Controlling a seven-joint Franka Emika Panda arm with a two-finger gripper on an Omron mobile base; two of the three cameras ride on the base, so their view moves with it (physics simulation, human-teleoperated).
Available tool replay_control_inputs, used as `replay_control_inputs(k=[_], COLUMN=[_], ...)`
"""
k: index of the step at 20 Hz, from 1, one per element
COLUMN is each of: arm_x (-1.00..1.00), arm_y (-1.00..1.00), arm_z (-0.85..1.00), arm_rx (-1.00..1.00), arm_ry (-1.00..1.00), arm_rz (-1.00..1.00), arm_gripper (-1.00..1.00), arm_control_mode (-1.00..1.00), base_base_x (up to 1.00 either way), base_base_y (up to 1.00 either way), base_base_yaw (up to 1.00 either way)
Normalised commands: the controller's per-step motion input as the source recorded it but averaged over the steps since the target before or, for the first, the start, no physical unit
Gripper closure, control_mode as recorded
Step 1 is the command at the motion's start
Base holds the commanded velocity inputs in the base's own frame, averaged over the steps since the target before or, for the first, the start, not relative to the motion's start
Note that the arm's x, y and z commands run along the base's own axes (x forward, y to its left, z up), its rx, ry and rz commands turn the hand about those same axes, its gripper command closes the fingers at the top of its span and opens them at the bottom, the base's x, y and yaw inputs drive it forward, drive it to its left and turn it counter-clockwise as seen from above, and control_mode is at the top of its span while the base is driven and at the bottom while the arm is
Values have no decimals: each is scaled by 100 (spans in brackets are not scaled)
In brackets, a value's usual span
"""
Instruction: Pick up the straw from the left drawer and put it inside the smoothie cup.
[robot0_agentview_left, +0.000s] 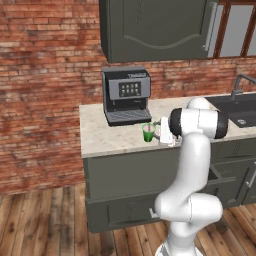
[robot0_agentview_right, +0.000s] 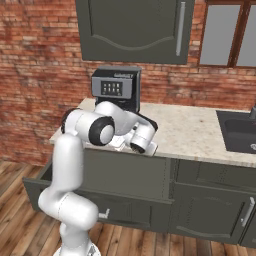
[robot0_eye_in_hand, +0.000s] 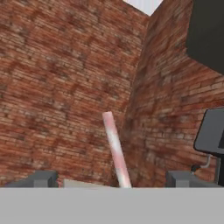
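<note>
Seen from the hand camera, the gripper has its two dark fingertips spread wide, and the straw rises between them touching neither, its lower end cut off at the bottom of that view. In the left base view the smoothie cup stands on the counter just beside the hand; the straw there is too thin to make out. The arm's elbow hides the cup from the right base camera, where the left drawer stands pulled out below, partly behind the arm.

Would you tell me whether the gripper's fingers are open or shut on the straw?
Open: in the hand view, the fingertips stand wide apart, with the straw rising between them, touching neither.
</note>
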Motion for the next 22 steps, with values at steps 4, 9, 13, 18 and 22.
replay_control_inputs(k=[4,9,13,18,22], arm_x=[-55,-31,-30,-70,-88], arm_y=[0,0,0,0,0], arm_z=[6,54,69,52,54], arm_rx=[0,0,-3,-9,-14], arm_ry=[-13,-5,-1,-7,-10], arm_rz=[-3,-6,-5,-5,-5], arm_gripper=[-100,-100,-100,-100,-100], arm_control_mode=[-100,-100,-100,-100,-100], base_base_x=[0,0,0,0,0], base_base_y=[0,0,0,0,0], base_base_yaw=[0,0,0,0,0])
